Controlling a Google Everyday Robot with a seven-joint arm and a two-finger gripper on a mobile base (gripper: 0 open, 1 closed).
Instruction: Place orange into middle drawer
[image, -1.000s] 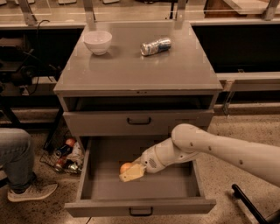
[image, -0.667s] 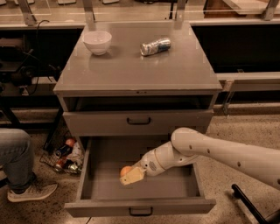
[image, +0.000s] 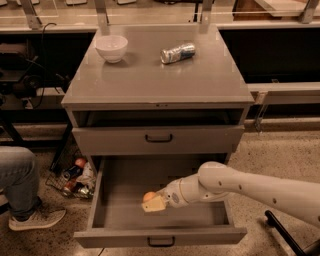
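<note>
The orange (image: 148, 196) is small and round and sits in my gripper (image: 153, 203), which is shut on it. The gripper is inside the open middle drawer (image: 160, 236), low over the drawer floor, left of centre. My white arm (image: 240, 186) reaches in from the right over the drawer's right wall. The drawer is pulled far out and its dark curved handle (image: 161, 242) faces the front. The orange is partly hidden by the cream fingers (image: 156, 205).
The shallower drawer above (image: 159, 138) is closed. On the cabinet top stand a white bowl (image: 111, 47) and a crushed silver-blue can (image: 178, 52). A person's leg and shoe (image: 22, 192) are at the left, next to a wire basket of items (image: 75, 175). A dark chair leg (image: 280, 231) is at the lower right.
The gripper has sunk slightly lower into the drawer with the orange. Nothing else has moved.
</note>
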